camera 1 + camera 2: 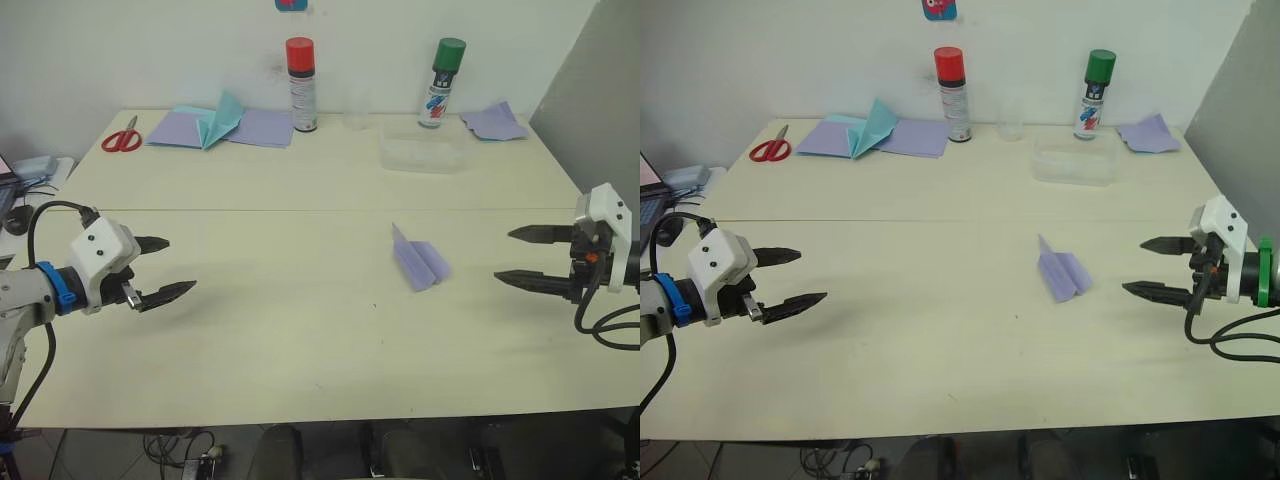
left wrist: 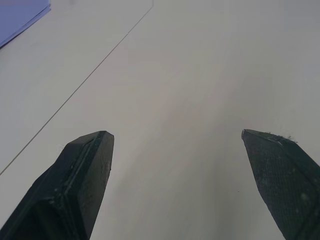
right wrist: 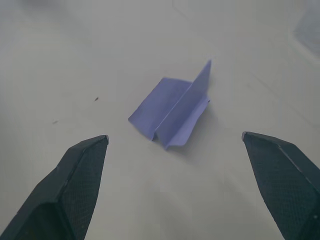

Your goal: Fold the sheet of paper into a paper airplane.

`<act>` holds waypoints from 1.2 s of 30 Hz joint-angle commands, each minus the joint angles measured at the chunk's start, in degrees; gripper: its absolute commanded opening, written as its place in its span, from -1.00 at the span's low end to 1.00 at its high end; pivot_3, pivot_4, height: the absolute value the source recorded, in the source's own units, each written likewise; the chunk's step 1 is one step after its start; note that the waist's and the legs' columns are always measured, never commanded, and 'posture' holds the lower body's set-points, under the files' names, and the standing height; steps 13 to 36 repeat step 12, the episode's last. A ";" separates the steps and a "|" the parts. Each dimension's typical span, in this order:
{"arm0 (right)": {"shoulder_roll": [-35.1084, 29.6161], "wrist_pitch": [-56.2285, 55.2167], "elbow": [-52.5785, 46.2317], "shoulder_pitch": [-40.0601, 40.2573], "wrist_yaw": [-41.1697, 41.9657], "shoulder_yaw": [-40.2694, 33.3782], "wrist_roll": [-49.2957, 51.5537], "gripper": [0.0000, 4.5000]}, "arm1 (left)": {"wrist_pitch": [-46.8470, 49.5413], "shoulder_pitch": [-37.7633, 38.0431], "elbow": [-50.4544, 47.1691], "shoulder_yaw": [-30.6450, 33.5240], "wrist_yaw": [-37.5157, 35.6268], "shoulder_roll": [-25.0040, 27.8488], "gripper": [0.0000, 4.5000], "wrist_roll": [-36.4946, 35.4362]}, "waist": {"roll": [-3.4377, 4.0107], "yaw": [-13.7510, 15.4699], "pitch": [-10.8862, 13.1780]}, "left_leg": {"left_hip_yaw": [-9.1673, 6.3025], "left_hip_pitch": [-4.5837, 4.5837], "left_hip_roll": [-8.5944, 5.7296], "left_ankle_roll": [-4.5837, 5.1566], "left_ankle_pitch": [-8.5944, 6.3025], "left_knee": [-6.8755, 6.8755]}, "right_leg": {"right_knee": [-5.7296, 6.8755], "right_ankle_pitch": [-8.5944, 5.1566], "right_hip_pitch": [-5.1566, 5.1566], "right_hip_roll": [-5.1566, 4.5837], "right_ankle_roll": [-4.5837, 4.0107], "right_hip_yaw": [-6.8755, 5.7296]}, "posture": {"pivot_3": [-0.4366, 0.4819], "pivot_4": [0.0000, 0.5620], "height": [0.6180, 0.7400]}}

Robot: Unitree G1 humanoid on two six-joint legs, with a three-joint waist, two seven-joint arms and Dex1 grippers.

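A small lavender paper airplane (image 1: 419,260) lies on the cream table (image 1: 300,330), right of the middle, with one flap standing up; the right wrist view has it (image 3: 172,110) ahead of that gripper's fingers. My right gripper (image 1: 520,256) is open, a short way to the right of the airplane and apart from it. Far off at the left edge, my left gripper (image 1: 165,268) is open too, holding nothing and hovering over bare table. A flat lavender sheet of paper (image 1: 262,127) lies at the back left, partly under a teal folded shape (image 1: 220,118).
Red scissors (image 1: 122,137) lie at the back left. A red-capped spray can (image 1: 301,84) and a green-capped one (image 1: 441,82) stand at the back, with a clear plastic box (image 1: 422,155) and a small clear cup (image 1: 355,110) near them. Another lavender piece (image 1: 494,122) lies back right.
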 commanded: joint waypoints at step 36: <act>2.63 -1.87 2.83 -1.25 -2.73 -1.11 0.01 0.99 | -0.95 1.80 -3.15 5.21 4.41 -2.33 1.00 0.49 | 0.00 0.02 0.00 | 0.05 0.00 -0.03 0.00 0.00 0.03 | 0.00 0.03 0.00 -0.01 0.06 0.01 | -0.05 -0.47 1.00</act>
